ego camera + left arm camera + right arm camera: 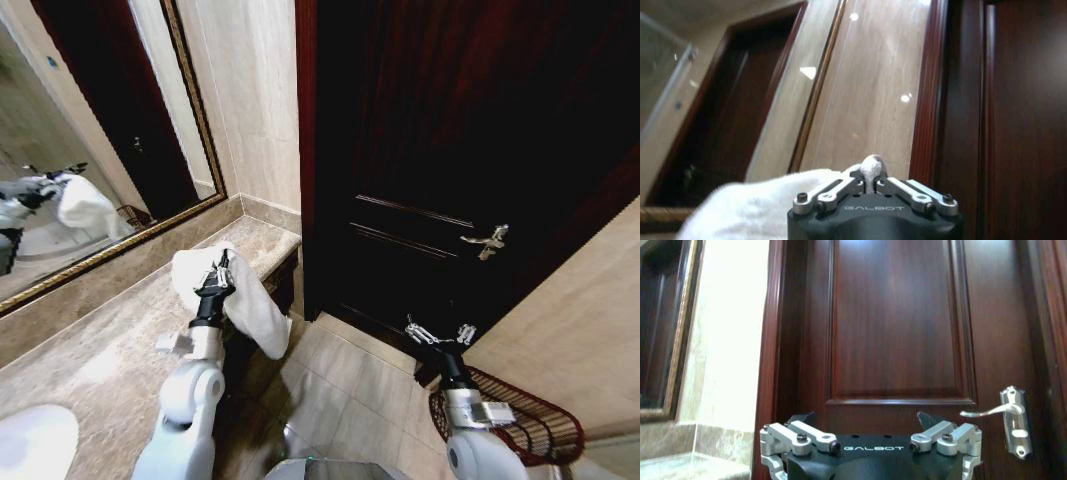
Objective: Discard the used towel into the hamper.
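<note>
**Head view: towel lifted, hamper waiting on the floor**

The hamper (535, 425) sits at about four o'clock, against the wall beside the dark door (450, 150); nothing can be seen inside it. At nine o'clock the left gripper (217, 275) pinches a fold of the white towel (250, 305) above the counter (90, 350). The towel looks soft, light and limp, so this bunched hold suits it. The right gripper (440, 333) hangs spread wide, empty.

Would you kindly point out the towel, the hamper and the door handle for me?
towel (255, 310): head view, on its hanging cloth.
hamper (545, 425): head view, on its woven wire side.
door handle (987, 411): right wrist view, on the lever.
</note>
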Robot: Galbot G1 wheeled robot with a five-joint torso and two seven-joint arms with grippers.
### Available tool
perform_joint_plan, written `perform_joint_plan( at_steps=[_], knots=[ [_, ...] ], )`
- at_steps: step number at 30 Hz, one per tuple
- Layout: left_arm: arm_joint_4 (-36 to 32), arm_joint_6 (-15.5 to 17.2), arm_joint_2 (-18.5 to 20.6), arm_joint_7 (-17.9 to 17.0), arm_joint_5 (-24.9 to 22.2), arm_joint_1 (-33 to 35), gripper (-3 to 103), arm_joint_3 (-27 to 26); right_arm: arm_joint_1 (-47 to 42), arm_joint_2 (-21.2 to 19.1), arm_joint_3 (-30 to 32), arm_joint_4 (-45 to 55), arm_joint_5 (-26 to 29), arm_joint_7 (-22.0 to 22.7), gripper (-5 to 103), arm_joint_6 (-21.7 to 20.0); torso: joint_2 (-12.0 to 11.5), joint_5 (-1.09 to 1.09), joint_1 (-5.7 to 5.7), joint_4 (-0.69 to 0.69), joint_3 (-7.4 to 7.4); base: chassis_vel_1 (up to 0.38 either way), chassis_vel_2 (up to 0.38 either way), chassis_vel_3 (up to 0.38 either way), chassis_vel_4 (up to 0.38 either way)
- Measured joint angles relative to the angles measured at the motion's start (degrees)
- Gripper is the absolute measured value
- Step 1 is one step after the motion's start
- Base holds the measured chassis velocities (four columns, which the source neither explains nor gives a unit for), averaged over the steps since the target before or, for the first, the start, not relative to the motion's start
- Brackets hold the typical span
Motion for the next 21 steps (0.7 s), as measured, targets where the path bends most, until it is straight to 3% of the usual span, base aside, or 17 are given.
perform_joint_plan(
  at_steps=[3, 11, 21],
  knots=[
    [-3.2, -2.5, -1.9, 1.2, 4.7, 4.9, 4, 0.5, -0.1, 0.7, 0.0, 0.9, 1.2, -0.1, 100, 1.2, 0.0, 0.0, 0.0, 0.01, 0.0, 0.0, 0.0, 0.0, 0.0],
    [-7.5, -2.7, -2.2, 0.8, 6.8, 8.2, 4, 0.0, 1.0, 1.9, -0.1, 2.2, -0.5, 3.4, 100, 7.6, 0.0, -0.01, 0.0, 0.01, 0.0, 0.0, 0.0, 0.0, 0.0],
    [-7.7, -4.5, -2.3, 2.3, 9.4, 9.5, 4, 1.5, 0.1, 2.2, -0.1, 3.8, -1.5, 3.9, 100, 11.7, 0.0, -0.01, 0.0, 0.0, 0.0, -0.029, -0.038, -0.038, -0.03]
  ],
)
